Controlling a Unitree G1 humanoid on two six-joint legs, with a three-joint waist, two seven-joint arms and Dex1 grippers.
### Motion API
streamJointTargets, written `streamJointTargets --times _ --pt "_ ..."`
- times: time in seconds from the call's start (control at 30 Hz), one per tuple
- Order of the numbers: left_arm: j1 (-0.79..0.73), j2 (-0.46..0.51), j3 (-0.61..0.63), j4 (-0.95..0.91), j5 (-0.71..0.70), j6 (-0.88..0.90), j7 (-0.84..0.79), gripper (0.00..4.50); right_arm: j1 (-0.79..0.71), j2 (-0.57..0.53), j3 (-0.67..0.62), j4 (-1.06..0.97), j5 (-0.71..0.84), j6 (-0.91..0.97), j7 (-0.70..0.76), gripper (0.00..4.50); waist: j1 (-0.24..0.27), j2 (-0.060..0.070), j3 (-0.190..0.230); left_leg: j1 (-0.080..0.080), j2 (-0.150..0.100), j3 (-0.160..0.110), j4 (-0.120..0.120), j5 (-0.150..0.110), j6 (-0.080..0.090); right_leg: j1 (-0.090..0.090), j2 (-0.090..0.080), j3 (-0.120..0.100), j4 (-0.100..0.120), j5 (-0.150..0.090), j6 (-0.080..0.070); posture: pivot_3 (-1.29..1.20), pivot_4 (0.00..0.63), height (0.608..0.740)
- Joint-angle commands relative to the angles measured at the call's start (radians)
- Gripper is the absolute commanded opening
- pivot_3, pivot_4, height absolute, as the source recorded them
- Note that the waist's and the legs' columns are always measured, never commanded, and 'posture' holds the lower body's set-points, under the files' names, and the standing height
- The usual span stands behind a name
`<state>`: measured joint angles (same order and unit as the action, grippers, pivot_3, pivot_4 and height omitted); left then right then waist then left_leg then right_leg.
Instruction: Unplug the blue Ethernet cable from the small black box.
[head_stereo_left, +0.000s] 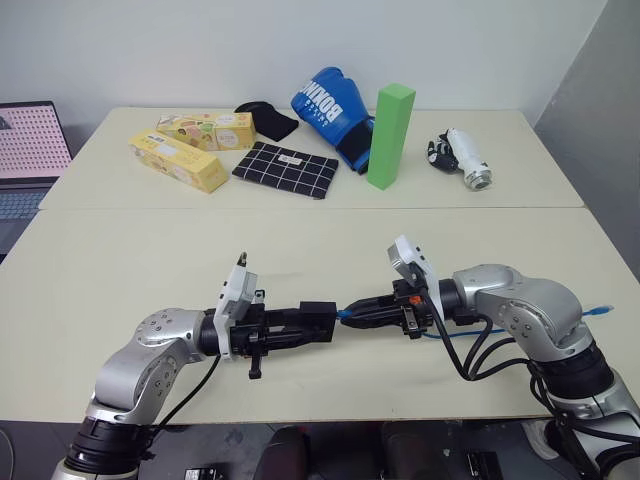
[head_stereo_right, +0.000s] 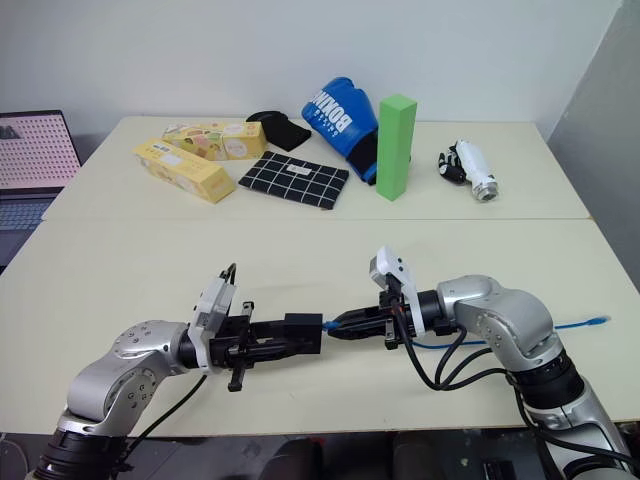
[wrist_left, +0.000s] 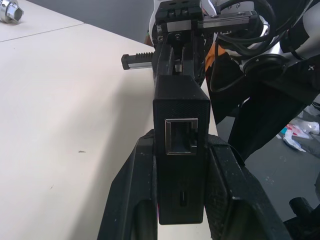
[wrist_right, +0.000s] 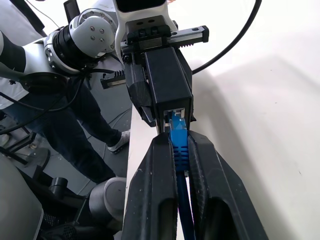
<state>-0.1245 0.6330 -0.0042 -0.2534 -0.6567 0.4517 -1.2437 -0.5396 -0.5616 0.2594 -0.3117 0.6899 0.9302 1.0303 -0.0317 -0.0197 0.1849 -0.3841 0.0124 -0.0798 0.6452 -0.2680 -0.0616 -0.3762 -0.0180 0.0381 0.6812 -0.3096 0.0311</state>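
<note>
My left gripper (head_stereo_left: 322, 324) is shut on the small black box (head_stereo_left: 318, 311) and holds it level above the near table. In the left wrist view the small black box (wrist_left: 181, 107) sits between my fingers (wrist_left: 131, 200), with an empty port facing the camera. My right gripper (wrist_right: 179, 141) is shut on the blue Ethernet cable (wrist_right: 178, 150) just behind its plug, which sits in the port of the small black box (wrist_right: 167, 80). From my right gripper (head_stereo_left: 346, 315) the blue Ethernet cable (head_stereo_left: 452, 333) trails off to the right, and its far plug (head_stereo_left: 598, 311) lies at the table's right edge.
On the far table lie two yellow cartons (head_stereo_left: 180, 160), a black checked pouch (head_stereo_left: 285, 170), a blue boxing glove (head_stereo_left: 330, 105), an upright green block (head_stereo_left: 390, 135) and a white and black object (head_stereo_left: 462, 158). A laptop (head_stereo_left: 25, 150) stands at the left. Black robot cables (head_stereo_left: 480, 350) hang under my right arm.
</note>
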Motion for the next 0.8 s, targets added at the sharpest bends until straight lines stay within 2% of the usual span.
streamJointTargets --times 0.03,0.07,0.13,0.3,0.8 --pt "0.008 0.006 0.003 -0.007 0.001 -0.011 -0.002 0.80 -0.019 -0.014 -0.016 -0.031 0.022 0.002 0.023 0.03 0.000 0.000 0.000 0.000 0.000 0.000 0.000 0.000 0.000 0.000 0.000 0.000 0.000 0.000 0.000 0.00 0.150 0.740" --pt "0.008 0.005 0.002 -0.006 0.001 -0.012 -0.003 0.80 -0.018 -0.014 -0.017 -0.033 0.023 0.002 0.025 0.03 0.000 0.000 0.000 0.000 0.000 0.000 0.000 0.000 0.000 0.000 0.000 0.000 0.000 0.000 0.000 0.00 0.150 0.740" --pt "0.006 0.003 -0.001 0.001 0.003 -0.014 -0.005 0.80 -0.015 -0.020 -0.015 -0.041 0.021 -0.005 0.035 0.73 0.000 0.000 0.000 0.000 0.000 0.000 0.000 0.000 0.000 0.000 0.000 0.000 0.000 0.000 0.000 0.00 0.150 0.740" --pt "-0.002 0.001 -0.002 0.020 0.003 -0.018 -0.013 0.80 -0.001 -0.055 -0.010 -0.074 0.014 -0.023 0.063 1.61 0.000 0.000 0.000 0.000 0.000 0.000 0.000 0.000 0.000 0.000 0.000 0.000 0.000 0.000 0.000 0.00 0.150 0.740" --pt "-0.018 -0.043 0.027 0.023 -0.077 0.054 0.022 0.80 0.042 0.051 -0.084 -0.081 0.081 0.033 -0.079 1.65 0.000 0.000 0.000 0.000 0.000 0.000 0.000 0.000 0.000 0.000 0.000 0.000 0.000 0.000 0.000 0.00 0.150 0.740"
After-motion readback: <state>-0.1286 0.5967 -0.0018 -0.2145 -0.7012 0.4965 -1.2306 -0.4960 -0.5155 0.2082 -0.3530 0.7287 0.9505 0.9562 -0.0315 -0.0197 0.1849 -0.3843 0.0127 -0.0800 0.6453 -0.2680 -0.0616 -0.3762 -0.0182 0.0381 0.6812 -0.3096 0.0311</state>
